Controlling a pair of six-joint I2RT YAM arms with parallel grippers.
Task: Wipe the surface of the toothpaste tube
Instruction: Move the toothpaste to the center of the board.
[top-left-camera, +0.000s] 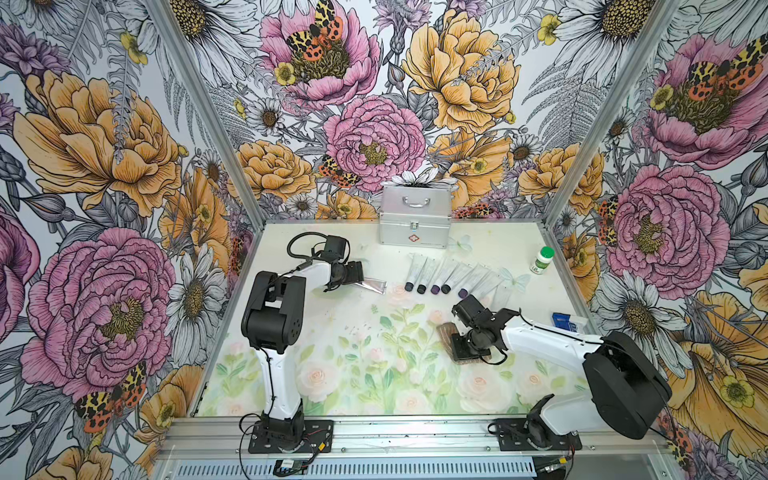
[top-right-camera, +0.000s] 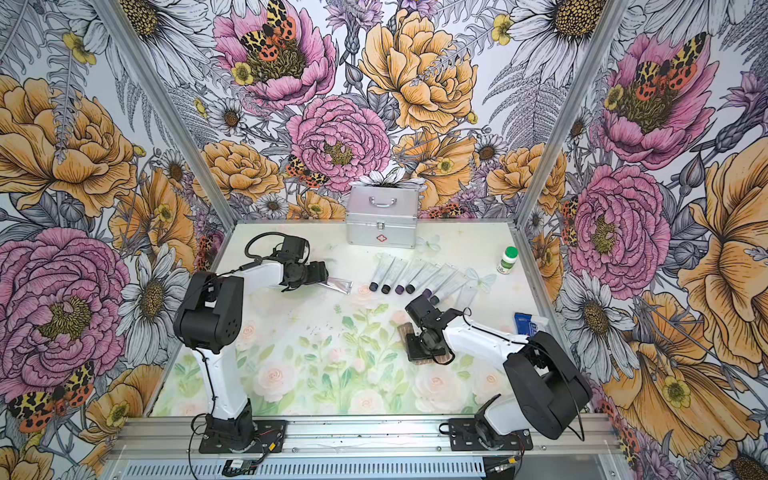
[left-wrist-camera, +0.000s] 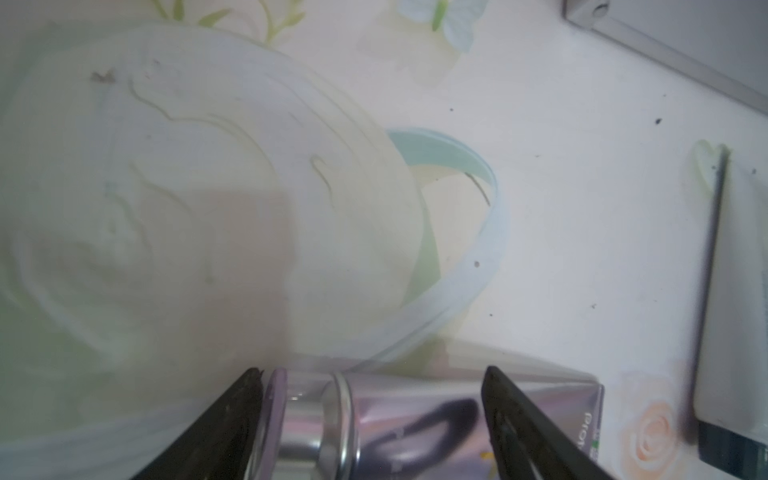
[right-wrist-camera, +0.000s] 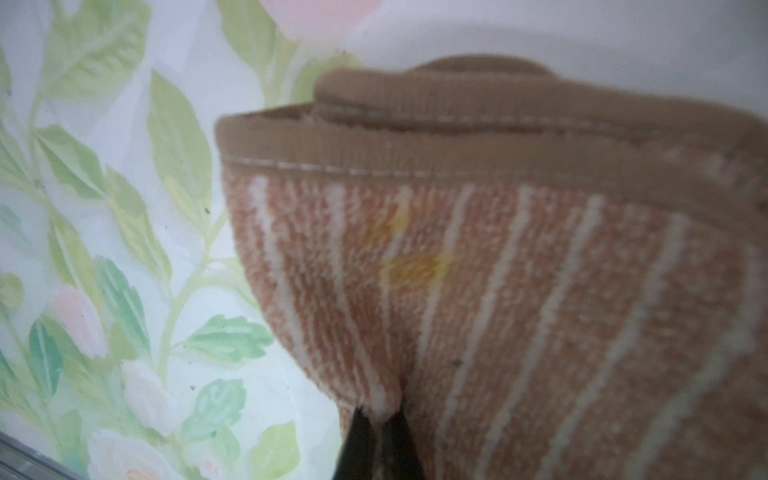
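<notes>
One side is clearly nearer: the left end effector (top-left-camera: 354, 275) stands wide open over the cap end of the tube (top-left-camera: 371, 284), which lies on the bench (top-left-camera: 332, 332) with its long axis running to the right, while the right end effector (top-left-camera: 465, 351), closed on the cloth (top-left-camera: 445, 330), is well apart.

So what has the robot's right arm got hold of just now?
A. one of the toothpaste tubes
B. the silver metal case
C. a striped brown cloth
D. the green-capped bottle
C: in the right wrist view, the right end effector is pinched shut on a fold of the striped brown cloth.
</notes>
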